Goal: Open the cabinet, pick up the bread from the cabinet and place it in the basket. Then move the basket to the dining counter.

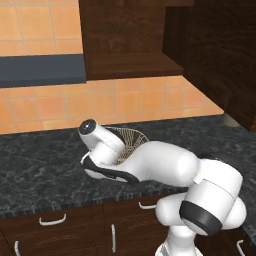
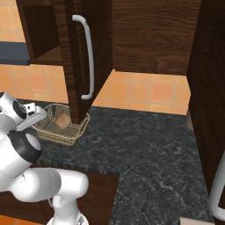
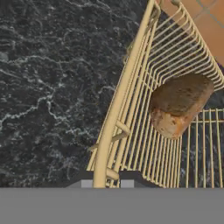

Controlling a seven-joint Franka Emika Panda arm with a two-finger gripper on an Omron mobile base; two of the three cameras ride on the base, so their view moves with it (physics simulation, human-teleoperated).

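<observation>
The golden wire basket point(image 2: 56, 136) stands on the black marbled counter, under the open cabinet door point(image 2: 74, 52) with its long silver handle point(image 2: 90, 57). Inside the basket lies the brown bread point(image 3: 179, 103) point(image 2: 63, 121). My gripper point(image 3: 106, 183) is shut on the basket's near rim point(image 3: 122, 92), one fingertip on each side of it. From the right base view, the gripper point(image 2: 40, 117) meets the basket's left edge. The left base view has the arm covering most of the basket point(image 1: 129, 136). The dining counter is out of view.
The black marbled counter point(image 1: 45, 160) runs along an orange tiled wall point(image 1: 60, 107). Tall dark wood panels point(image 2: 211, 88) stand at the right. Lower cabinets with short curved handles point(image 1: 52, 220) sit below the counter edge.
</observation>
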